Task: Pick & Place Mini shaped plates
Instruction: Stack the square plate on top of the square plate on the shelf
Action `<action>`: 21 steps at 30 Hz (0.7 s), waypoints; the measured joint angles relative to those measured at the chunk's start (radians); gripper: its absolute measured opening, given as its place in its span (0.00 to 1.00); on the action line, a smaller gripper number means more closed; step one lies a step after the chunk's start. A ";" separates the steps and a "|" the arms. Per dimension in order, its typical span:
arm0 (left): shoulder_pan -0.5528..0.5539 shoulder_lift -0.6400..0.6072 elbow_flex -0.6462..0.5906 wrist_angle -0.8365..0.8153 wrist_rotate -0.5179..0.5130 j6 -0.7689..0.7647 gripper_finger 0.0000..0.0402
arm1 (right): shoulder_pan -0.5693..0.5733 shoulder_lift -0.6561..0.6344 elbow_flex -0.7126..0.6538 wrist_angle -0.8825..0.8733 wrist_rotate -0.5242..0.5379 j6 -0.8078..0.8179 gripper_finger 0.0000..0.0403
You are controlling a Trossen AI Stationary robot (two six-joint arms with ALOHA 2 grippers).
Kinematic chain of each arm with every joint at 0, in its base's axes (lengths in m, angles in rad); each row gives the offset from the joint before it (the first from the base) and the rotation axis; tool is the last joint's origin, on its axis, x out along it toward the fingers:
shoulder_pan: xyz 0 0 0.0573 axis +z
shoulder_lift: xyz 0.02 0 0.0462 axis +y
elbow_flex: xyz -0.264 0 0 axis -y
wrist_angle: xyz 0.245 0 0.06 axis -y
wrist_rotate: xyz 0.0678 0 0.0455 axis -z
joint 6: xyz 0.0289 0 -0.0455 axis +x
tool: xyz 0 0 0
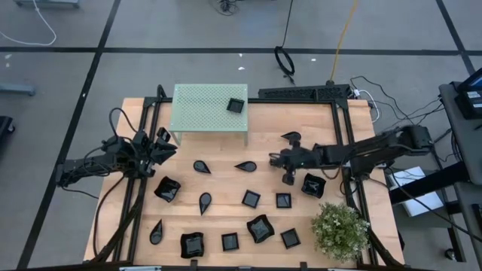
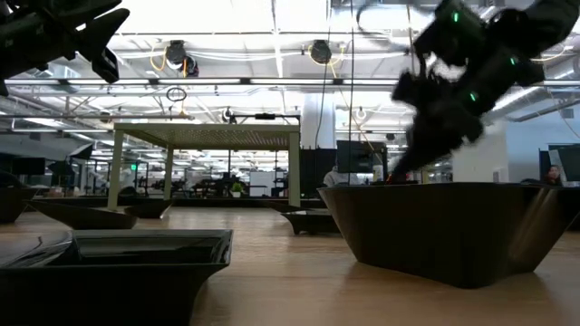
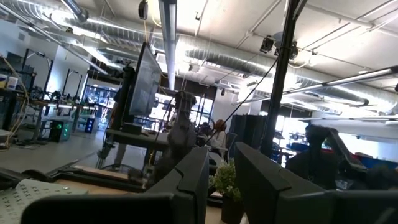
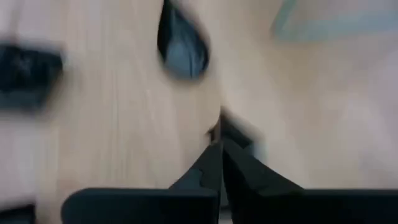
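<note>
Several mini shaped plates, glossy black, lie scattered on the wooden table (image 1: 226, 181): teardrops (image 1: 201, 166) (image 1: 245, 166), squares (image 1: 251, 198) (image 1: 283, 200) and wavy-rimmed ones (image 1: 167, 189) (image 1: 313, 184). One square plate (image 1: 236, 105) rests on the green perforated platform (image 1: 203, 108). My right gripper (image 1: 273, 159) hovers over the table's middle right, slanting down, its fingers shut (image 4: 217, 142). A small dark blur (image 4: 239, 133) sits at the tips. My left gripper (image 1: 162, 143) waits at the left edge, open (image 3: 221, 186), pointing roughly level, with nothing between its fingers. My right gripper's fingertips (image 4: 211, 155) meet above the bare wood. The dark blur right at them could be a plate's edge or a shadow, and I cannot tell whether the fingers touch anything.
A potted plant (image 1: 340, 229) stands at the near right corner. The platform stands on legs at the far middle. Black frame rails (image 1: 346, 143) run along the table's sides. Cables lie on the floor beyond the far edge. Bare wood shows between the platform and the plates.
</note>
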 joint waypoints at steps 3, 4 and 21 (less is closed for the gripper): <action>0.000 0.000 0.000 0.000 0.000 0.000 0.20 | -0.013 -0.044 0.061 0.029 0.082 -0.082 0.00; 0.000 0.000 0.000 0.000 0.000 0.000 0.20 | -0.019 -0.054 0.087 0.036 0.103 -0.122 0.00; 0.000 0.000 0.000 -0.001 0.000 0.000 0.20 | -0.171 -0.012 0.234 -0.244 -0.179 0.044 0.11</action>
